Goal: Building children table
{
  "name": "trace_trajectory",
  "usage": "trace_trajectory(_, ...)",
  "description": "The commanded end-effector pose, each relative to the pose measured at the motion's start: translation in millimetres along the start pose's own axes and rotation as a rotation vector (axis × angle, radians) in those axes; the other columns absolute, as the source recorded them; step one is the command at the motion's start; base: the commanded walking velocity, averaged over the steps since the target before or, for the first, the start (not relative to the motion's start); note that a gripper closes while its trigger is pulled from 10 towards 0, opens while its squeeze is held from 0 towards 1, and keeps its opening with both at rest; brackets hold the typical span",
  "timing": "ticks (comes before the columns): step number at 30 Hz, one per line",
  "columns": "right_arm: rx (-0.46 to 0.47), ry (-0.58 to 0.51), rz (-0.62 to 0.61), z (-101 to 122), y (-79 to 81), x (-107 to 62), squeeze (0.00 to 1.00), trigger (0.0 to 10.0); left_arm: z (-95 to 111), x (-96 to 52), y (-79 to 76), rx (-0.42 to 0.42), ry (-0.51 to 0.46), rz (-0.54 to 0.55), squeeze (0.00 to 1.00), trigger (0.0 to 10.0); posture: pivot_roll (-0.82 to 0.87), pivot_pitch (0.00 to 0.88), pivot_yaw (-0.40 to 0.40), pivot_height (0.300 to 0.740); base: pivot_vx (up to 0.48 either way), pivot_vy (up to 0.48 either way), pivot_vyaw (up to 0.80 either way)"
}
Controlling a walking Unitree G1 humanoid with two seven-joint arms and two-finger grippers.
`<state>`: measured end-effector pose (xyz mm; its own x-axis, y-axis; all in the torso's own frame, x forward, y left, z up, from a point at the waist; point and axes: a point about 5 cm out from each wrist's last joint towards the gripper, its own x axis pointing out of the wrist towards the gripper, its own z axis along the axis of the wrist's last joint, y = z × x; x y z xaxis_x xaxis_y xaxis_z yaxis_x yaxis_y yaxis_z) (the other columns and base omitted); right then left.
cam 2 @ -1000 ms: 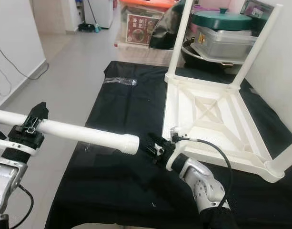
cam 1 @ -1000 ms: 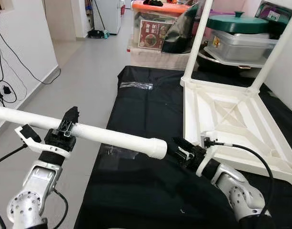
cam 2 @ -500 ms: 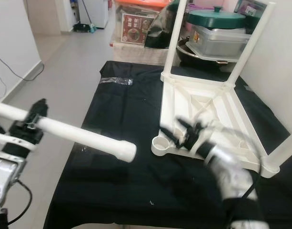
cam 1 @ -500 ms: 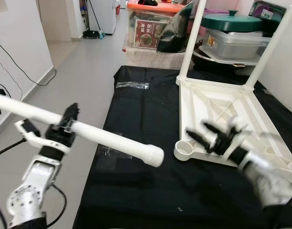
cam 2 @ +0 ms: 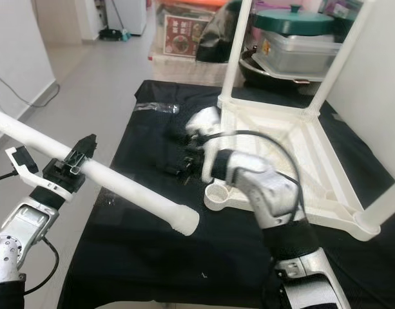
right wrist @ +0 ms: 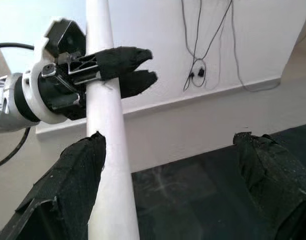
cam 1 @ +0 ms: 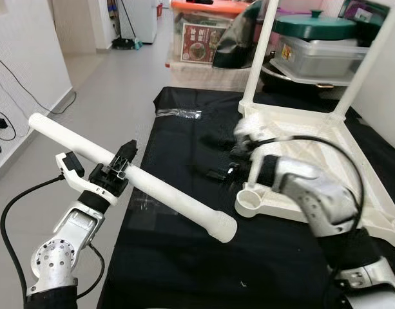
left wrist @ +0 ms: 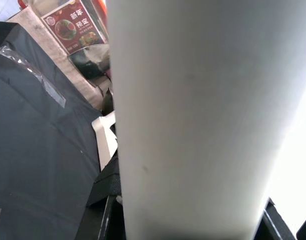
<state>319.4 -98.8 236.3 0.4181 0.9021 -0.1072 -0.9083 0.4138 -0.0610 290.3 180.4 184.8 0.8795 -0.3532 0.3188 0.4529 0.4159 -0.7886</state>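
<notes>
My left gripper is shut on a long white table leg, which slopes from upper left down to its free end at lower right over the black cloth. In the left wrist view the leg sits right against the camera. The upturned white table lies on the cloth with three legs standing up; its near-left corner socket is empty. My right gripper hovers open beside that corner, pointing left toward the leg. In the right wrist view its fingers are wide apart with the leg beside one.
Storage boxes and a pot with a green lid crowd the far end of the cloth. A strip of clear tape lies on the cloth. Grey floor runs along the left, beside a white wall with hanging cables.
My right arm has swung left from the table's near corner to over the cloth. My left arm has carried the leg rightward and tipped its free end lower.
</notes>
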Motion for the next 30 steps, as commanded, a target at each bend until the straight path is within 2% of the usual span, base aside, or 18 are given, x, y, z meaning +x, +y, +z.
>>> trace_trajectory(1,-0.019,0.05,0.016,2.2,3.3,5.7,0.0,10.0,-5.8,2.2,-4.9,0.006,0.014,-0.023,0.0,9.2,0.0,0.0,-0.07,0.74,0.0,0.0,0.0)
trace_trajectory(4,-0.016,0.073,0.022,3.2,4.1,9.1,0.0,10.0,-7.3,2.4,-5.6,0.01,0.019,-0.025,0.0,9.0,0.0,0.0,-0.072,0.74,0.0,0.0,0.0)
trace_trajectory(7,0.024,0.139,0.039,6.3,10.4,15.8,0.0,10.0,-13.7,3.5,-5.7,0.028,0.042,-0.025,0.0,7.9,-0.02,0.0,-0.068,0.74,0.0,0.0,0.0)
trace_trajectory(9,0.029,0.152,0.044,6.3,12.9,16.8,0.0,10.0,-15.0,3.7,-5.5,0.031,0.047,-0.023,0.0,7.9,-0.02,0.0,-0.068,0.74,0.0,0.0,0.0)
trace_trajectory(11,0.034,0.204,0.068,-2.1,22.4,20.6,0.0,10.0,-19.3,5.6,-4.3,0.035,0.06,-0.02,0.0,7.9,-0.03,0.0,-0.068,0.74,0.0,0.0,0.0)
trace_trajectory(16,0.045,0.232,0.093,-6.9,29.2,22.7,0.0,10.0,-22.0,7.3,-3.6,0.038,0.071,-0.018,0.0,7.8,-0.02,0.0,-0.068,0.74,0.0,0.0,0.0)
trace_trajectory(18,0.061,0.263,0.131,-12.2,38.4,26.8,0.0,10.0,-24.7,10.8,-4.4,0.061,0.088,-0.025,0.0,7.6,-0.03,0.0,-0.065,0.74,0.0,0.0,0.0)
trace_trajectory(21,0.07,0.297,0.166,-19.8,47.7,31.8,0.0,10.0,-27.3,14.6,-7.0,0.091,0.107,-0.04,0.0,7.7,-0.03,0.0,-0.065,0.74,0.0,0.0,0.0)
trace_trajectory(22,0.075,0.344,0.172,-33.0,54.2,37.7,0.0,10.0,-30.2,17.5,-10.4,0.113,0.124,-0.058,0.0,8.0,-0.02,0.0,-0.067,0.74,0.0,0.0,0.0)
trace_trajectory(30,0.054,0.427,0.126,-56.9,57.8,50.1,0.0,10.0,-33.2,20.4,-15.3,0.118,0.132,-0.081,0.0,8.4,-0.02,0.0,-0.068,0.74,0.0,0.0,0.0)
